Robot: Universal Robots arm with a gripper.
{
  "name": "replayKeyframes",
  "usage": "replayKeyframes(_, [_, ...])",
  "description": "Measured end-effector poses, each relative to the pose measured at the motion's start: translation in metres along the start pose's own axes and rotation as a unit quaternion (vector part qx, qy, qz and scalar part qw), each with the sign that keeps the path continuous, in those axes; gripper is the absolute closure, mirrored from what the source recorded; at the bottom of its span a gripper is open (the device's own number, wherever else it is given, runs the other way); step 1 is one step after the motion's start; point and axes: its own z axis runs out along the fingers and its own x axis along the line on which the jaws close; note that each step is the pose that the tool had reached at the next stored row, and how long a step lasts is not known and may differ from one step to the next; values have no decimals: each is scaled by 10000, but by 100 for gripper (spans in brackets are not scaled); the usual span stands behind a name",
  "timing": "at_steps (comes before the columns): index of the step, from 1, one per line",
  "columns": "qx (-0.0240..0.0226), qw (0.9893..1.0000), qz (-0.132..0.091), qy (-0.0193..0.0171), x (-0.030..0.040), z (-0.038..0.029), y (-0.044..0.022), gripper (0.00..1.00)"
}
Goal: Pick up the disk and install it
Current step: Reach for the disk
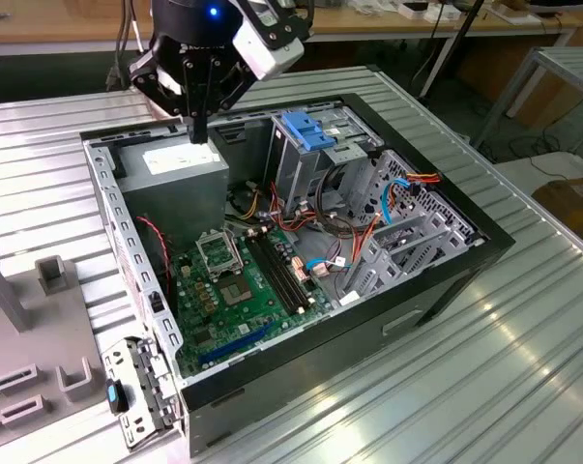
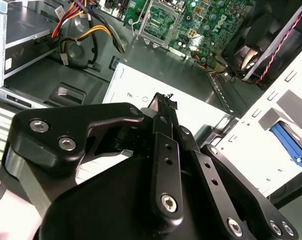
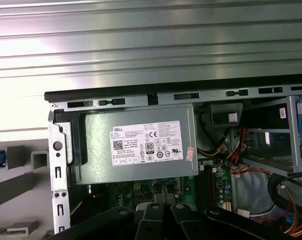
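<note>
The disk is at the edge of the wrist views. My gripper (image 1: 200,133) hangs over the back left corner of the open computer case (image 1: 446,275) in the exterior view. Its black fingers point straight down and are shut with nothing between them. Right below the tips lies the grey power-supply box (image 1: 180,164) with its white label (image 3: 146,143). In the second wrist view the gripper (image 2: 162,101) ends just above that label. The first wrist view catches its black linkage (image 3: 166,220) in front of the box.
A metal drive cage with a blue top (image 1: 306,130) stands mid-case beside bundled cables (image 1: 344,232). The green motherboard (image 1: 243,280) covers the case floor. A grey fixture (image 1: 40,338) sits outside on the exterior view's left, on the ribbed metal table (image 1: 504,377).
</note>
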Motion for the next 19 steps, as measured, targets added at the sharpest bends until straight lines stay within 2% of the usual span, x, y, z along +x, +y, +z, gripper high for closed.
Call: replayKeyframes(19, [0, 10000, 0, 0, 158, -4, -12, 89])
